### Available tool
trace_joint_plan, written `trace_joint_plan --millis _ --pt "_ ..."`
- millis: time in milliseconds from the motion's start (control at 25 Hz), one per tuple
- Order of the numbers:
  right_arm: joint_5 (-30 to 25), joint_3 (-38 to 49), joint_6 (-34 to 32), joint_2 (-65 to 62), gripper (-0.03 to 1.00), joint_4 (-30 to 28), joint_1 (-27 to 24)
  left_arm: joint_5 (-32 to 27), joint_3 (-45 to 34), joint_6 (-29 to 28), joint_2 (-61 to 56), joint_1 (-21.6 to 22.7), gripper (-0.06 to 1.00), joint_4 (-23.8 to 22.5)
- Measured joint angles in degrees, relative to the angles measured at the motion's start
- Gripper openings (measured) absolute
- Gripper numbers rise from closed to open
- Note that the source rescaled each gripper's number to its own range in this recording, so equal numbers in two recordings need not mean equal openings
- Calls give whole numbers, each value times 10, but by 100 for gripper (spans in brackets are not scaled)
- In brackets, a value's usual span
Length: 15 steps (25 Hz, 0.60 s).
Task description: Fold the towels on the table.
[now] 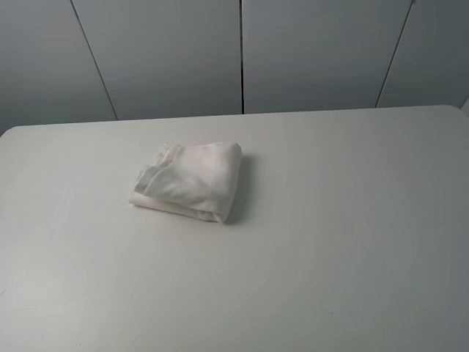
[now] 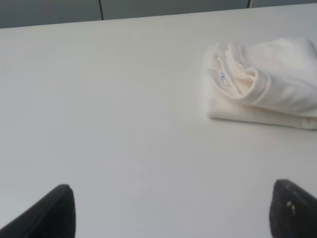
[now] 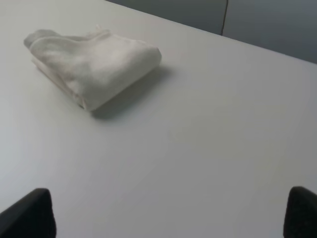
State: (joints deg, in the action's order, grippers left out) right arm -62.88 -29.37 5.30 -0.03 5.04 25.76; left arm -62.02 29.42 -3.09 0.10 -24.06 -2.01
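Note:
The white terry towel (image 1: pixel 190 180) lies folded into a thick bundle on the white table (image 1: pixel 330 242), left of the middle. It also shows in the left wrist view (image 2: pixel 262 84), with its small label (image 2: pixel 224 78) on the near fold, and in the right wrist view (image 3: pixel 94 62). Neither arm shows in the exterior high view. My left gripper (image 2: pixel 173 213) is open and empty, well away from the towel; only its dark fingertips (image 2: pixel 49 213) show. My right gripper (image 3: pixel 168 215) is open and empty too, also away from the towel.
Grey wall panels (image 1: pixel 242 51) stand behind the table's far edge. The table's rounded corner (image 1: pixel 454 110) is at the back right. Bare tabletop lies all around the towel.

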Motion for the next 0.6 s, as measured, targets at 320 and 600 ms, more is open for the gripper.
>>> trace_joint_plan --millis 320,600 --pt "0 0 -1 0 100 1 -25 0 0 31 -1 2 100 -4" --pt "0 0 -1 0 100 2 -169 0 0 31 -1 110 100 -4"
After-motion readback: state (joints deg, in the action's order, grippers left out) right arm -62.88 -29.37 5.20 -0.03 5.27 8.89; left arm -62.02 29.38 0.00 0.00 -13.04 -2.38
